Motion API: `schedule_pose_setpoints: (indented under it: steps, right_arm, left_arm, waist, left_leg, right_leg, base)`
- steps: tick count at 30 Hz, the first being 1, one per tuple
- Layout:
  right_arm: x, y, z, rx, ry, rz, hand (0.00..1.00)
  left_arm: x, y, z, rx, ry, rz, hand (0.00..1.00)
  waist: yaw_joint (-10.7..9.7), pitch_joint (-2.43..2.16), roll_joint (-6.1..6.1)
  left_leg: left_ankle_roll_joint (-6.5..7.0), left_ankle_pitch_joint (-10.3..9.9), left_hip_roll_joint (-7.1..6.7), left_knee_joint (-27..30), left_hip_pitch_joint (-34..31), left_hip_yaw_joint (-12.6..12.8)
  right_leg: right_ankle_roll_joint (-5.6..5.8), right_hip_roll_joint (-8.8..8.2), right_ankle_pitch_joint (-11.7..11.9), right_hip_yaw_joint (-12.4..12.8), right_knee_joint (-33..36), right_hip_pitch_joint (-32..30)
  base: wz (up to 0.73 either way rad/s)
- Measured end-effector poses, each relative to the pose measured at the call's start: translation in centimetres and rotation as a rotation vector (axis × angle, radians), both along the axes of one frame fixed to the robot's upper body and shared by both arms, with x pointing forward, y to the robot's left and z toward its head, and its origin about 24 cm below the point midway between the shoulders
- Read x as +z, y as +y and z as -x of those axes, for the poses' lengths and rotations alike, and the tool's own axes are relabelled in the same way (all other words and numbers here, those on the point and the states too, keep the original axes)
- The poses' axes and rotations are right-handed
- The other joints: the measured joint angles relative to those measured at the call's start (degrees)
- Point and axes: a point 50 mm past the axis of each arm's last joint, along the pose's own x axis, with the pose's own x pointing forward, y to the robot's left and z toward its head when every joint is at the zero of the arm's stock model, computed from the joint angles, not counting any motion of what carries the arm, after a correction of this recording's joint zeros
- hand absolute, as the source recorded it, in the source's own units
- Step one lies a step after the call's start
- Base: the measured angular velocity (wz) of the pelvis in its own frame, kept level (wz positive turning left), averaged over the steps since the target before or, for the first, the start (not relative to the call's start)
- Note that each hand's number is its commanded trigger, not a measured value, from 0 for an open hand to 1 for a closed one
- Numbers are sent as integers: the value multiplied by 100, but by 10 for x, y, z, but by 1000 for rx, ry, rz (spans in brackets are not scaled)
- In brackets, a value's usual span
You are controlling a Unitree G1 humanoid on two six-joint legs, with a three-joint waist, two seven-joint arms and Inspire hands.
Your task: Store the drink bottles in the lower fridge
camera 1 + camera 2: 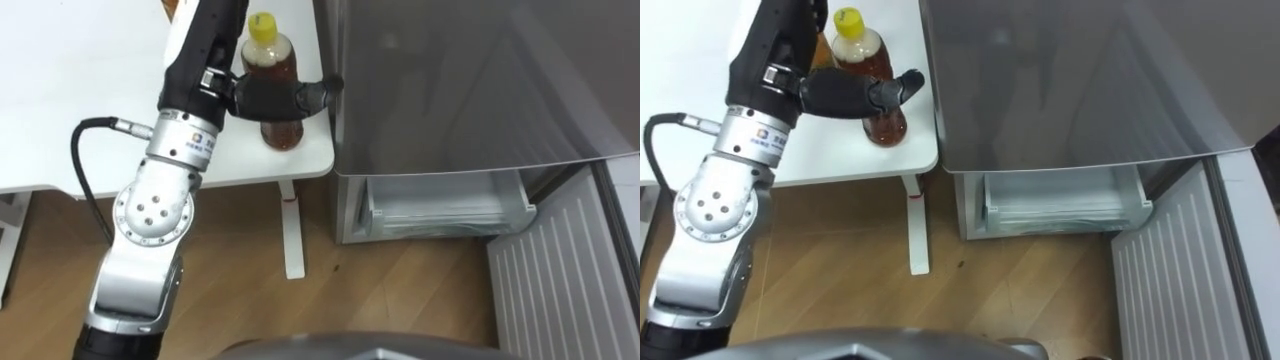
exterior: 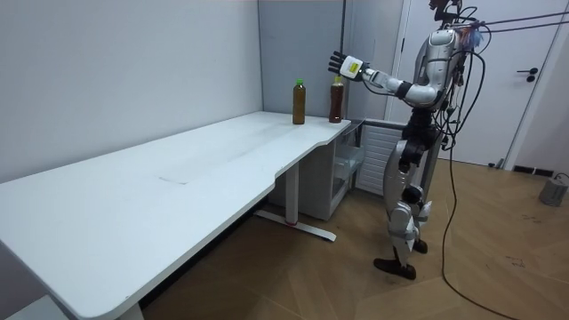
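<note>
Yellow-capped bottle (image 1: 278, 60) upright on white table (image 1: 60, 100) corner, just beside fridge (image 1: 470, 80); L hand (image 1: 268, 97) spread open alongside it, contact unclear; lower fridge door (image 1: 560, 270) open

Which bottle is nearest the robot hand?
The yellow-capped bottle at the table corner; the open left robot hand is right at it. The green-capped bottle stands farther off.

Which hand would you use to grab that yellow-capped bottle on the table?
Left. The left hand reaches out at the yellow-capped bottle on the corner of the table, fingers open; it probably only needs to close round it.
</note>
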Motion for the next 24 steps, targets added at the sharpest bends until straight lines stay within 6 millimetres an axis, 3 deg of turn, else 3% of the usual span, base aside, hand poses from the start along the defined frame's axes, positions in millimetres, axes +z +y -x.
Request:
schedule_pose_setpoints:
  steps: [20,24]
  right_arm:
    - [0,1,2,6,6,-2,0]
    - [0,1,-1,6,0,-2,0]
  left_arm:
    - [-1,1,0,8,2,3,0]
    - [-8,3,-2,21,37,-2,0]
  waist:
    - [0,-1,7]
    - [7,-3,24]
  left_leg:
    - [0,0,-1,2,0,-6]
    - [0,0,-1,0,-6,6]
  right_leg:
    - [0,0,0,0,7,-2]
    - [0,0,0,8,7,-7]
  base:
    - [0]
    - [0]
